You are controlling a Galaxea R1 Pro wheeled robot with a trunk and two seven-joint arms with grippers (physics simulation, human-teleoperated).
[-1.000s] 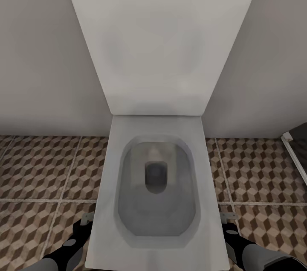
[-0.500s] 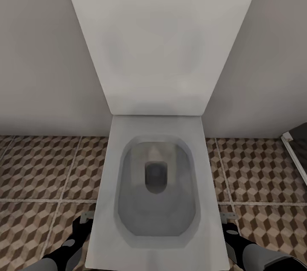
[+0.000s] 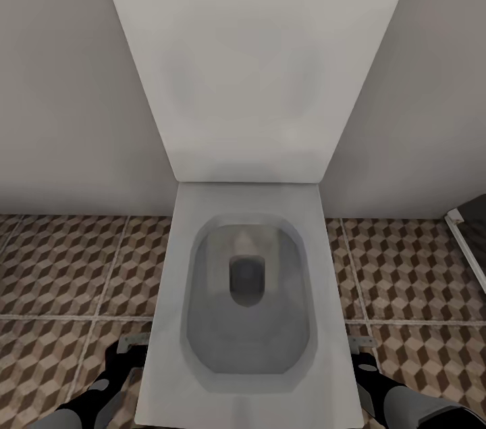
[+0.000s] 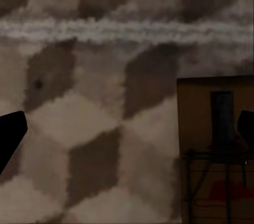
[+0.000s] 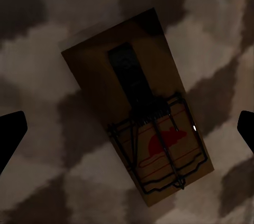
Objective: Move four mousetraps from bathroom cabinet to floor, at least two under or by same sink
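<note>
- A white toilet [image 3: 246,294] with its lid raised against the grey wall fills the middle of the head view, standing on the bathroom floor [image 3: 67,267] of cube-patterned tiles
- The left gripper [image 3: 131,346] hangs low just beside the toilet's left edge; the right gripper [image 3: 362,342] hangs low just beside its right edge
- In the left wrist view the fingers [image 4: 10,134] are spread wide apart and grasp nothing; a mousetrap [image 4: 214,150] lies flat on the tiles, partly cut off by the picture's edge, near one fingertip
- In the right wrist view the fingers [image 5: 10,131] are likewise released and wide apart; a second mousetrap [image 5: 140,107] lies flat on the tiles between them, its wire frame and red mouse print showing, touching neither finger
- A dark object with a pale edge [image 3: 469,233] shows at the far right of the head view; I cannot tell what it is
</note>
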